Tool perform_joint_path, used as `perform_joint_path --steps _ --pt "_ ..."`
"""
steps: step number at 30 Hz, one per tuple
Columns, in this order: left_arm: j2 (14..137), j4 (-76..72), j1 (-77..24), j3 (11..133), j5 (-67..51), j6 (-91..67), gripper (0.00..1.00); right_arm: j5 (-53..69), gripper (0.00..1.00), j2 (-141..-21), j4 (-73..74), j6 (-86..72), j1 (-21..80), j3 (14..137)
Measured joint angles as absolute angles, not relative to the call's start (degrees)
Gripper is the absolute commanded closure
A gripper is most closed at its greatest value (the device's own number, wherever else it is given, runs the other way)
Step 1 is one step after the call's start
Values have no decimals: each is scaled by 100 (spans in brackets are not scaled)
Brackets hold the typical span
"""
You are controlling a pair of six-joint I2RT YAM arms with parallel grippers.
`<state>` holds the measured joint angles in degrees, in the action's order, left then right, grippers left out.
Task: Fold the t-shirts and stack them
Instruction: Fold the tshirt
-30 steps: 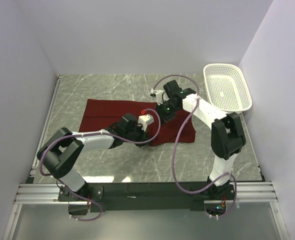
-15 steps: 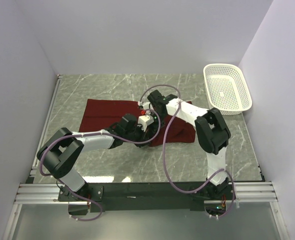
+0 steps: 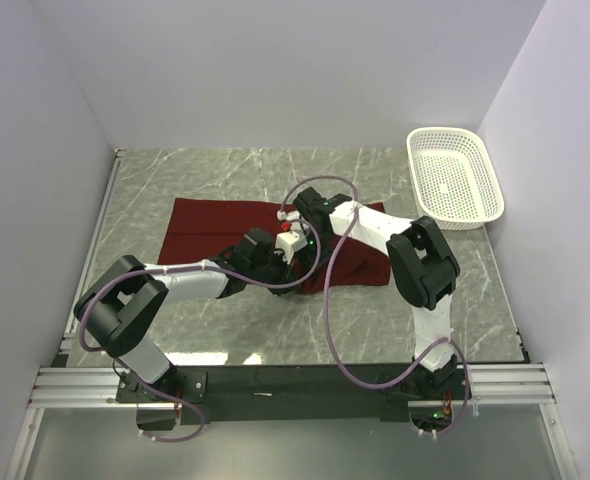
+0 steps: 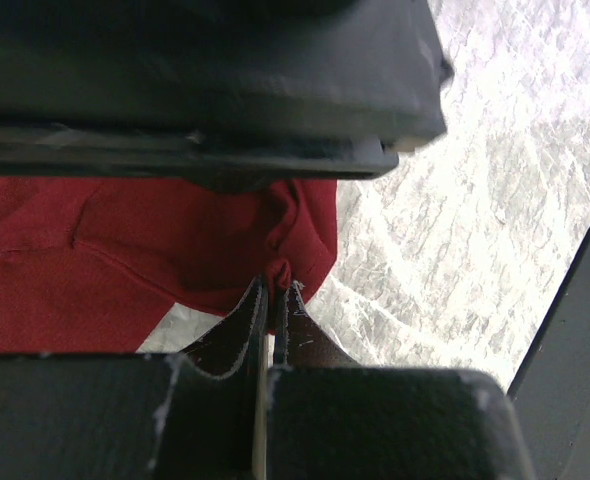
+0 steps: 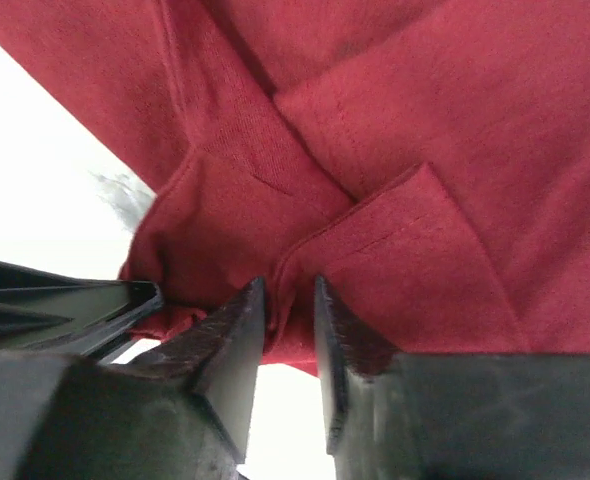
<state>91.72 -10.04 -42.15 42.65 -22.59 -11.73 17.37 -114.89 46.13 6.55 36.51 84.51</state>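
The maroon t-shirt (image 3: 210,228) lies partly spread on the marble table (image 3: 225,175), bunched at its right end. My left gripper (image 3: 283,258) sits at the shirt's near edge, shut on a small pinch of red cloth, as the left wrist view shows (image 4: 275,290). My right gripper (image 3: 298,232) is just behind it over the shirt's middle. In the right wrist view its jaws (image 5: 290,300) are closing on a raised fold of the t-shirt (image 5: 425,120), with a seam and a folded corner ahead. The t-shirt (image 4: 125,250) hangs flat beyond the left fingertips. The neck label is hidden.
A white mesh basket (image 3: 453,180) stands at the back right against the wall, empty. White walls close in the table on the left, back and right. Purple cables loop over the shirt. A black rail (image 4: 575,340) shows at the right of the left wrist view.
My right gripper has moved down to the shirt, beside the left gripper. The left arm has hardly moved.
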Motion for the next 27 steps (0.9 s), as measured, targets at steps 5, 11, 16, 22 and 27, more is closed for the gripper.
perform_joint_path --steps 5,11,16,22,27 --pt "9177 -1004 -4215 4265 -2259 -1179 99 1667 93 -11489 4615 698 3691 8276" --pt "9177 -1011 -4215 4204 -2252 -1184 99 1747 100 -11349 4552 694 3555 8200" --pt "9177 -1063 -4215 4200 -2202 -1184 99 1966 100 -10825 4486 692 3242 7889" --pt "9177 -1146 -4222 4200 -2178 -1186 99 2211 95 -10243 4377 692 3186 7323" --pt "9177 -1122 -4226 4200 -2152 -1186 99 2342 77 -10147 4372 735 3190 6987"
